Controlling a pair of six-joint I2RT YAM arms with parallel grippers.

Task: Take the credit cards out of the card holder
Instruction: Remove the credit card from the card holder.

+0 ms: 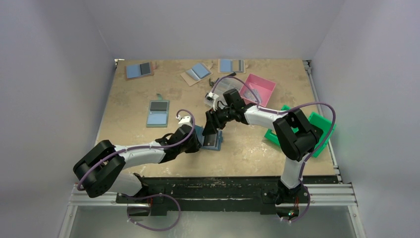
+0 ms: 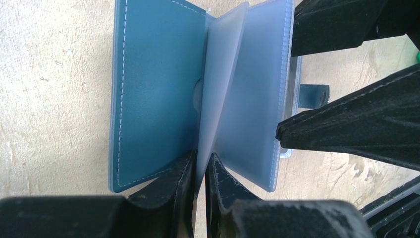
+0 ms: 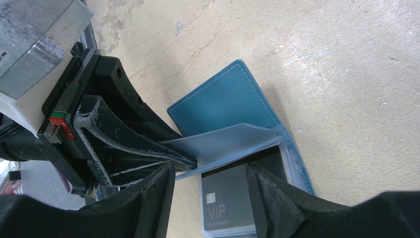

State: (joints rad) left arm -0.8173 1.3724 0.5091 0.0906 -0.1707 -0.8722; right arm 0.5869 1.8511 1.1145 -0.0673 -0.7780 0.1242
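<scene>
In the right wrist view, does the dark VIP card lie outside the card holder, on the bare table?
No, the dark VIP card sits inside the open card holder, behind clear plastic.

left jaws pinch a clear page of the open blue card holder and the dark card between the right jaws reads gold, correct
One slip: the dark card reads VIP, not gold; the right wrist view shows it. Otherwise yes: the left jaws pinch a clear page of the open blue card holder.
</scene>
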